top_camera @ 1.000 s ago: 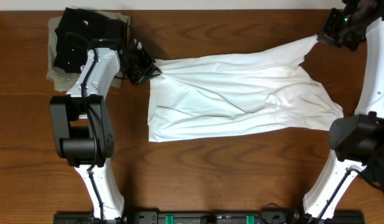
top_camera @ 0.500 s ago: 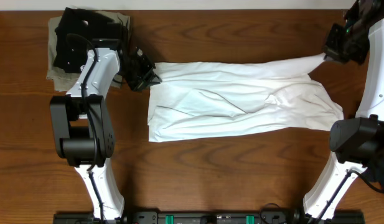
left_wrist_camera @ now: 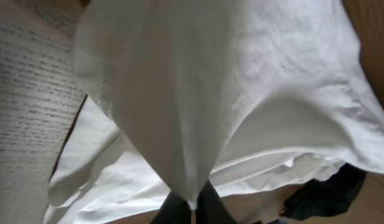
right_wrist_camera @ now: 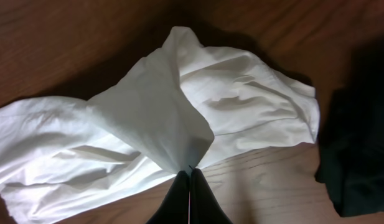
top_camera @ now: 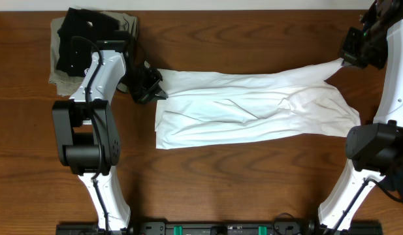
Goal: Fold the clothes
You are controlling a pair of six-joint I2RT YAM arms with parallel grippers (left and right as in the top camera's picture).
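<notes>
Tightening white T-shirt (top_camera: pixel 253 108), now straighter.

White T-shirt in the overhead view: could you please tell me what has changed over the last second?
The right gripper drew its corner toward the robot and slightly outward. The left gripper drew the opposite corner toward the robot too, so the far edge of the white T-shirt runs straighter. Unchanged: both grippers shut on it, its near edge, the folded pile.
</notes>
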